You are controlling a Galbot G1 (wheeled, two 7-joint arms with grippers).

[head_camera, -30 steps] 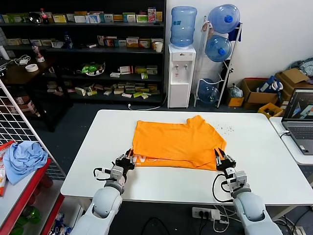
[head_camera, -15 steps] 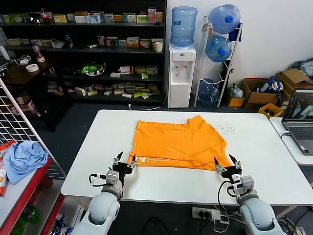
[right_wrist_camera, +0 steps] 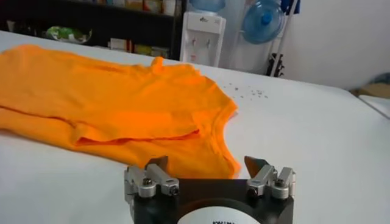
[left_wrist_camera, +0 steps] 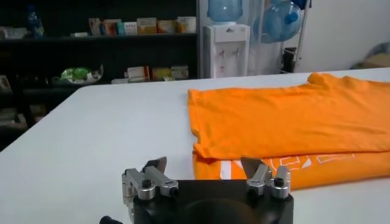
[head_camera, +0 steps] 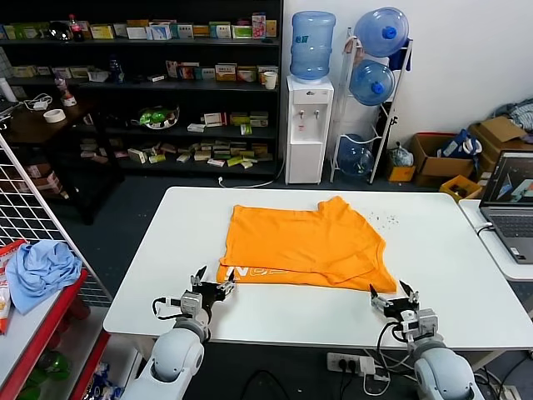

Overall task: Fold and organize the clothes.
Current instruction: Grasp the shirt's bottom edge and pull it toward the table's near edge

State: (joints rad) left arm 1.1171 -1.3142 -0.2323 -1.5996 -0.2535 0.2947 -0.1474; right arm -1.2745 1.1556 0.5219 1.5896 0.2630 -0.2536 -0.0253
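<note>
The bright orange T-shirt (head_camera: 306, 244) lies folded over on the white table (head_camera: 250, 312), with white lettering showing along its near left edge. It also shows in the left wrist view (left_wrist_camera: 292, 125) and in the right wrist view (right_wrist_camera: 109, 97). My left gripper (head_camera: 212, 285) is open and empty just short of the shirt's near left corner; it shows in its own view (left_wrist_camera: 204, 165). My right gripper (head_camera: 395, 297) is open and empty just off the shirt's near right corner, also in its own view (right_wrist_camera: 207, 163).
A laptop (head_camera: 510, 204) stands on a side table at the right. A red wire rack with a light blue cloth (head_camera: 37, 268) stands at the left. Shelves, a water dispenser (head_camera: 308, 125) and boxes stand beyond the table.
Both grippers let go of the shirt's near corners, opened and drew back toward the table's near edge. The shirt's folded front edge now rests flat.
</note>
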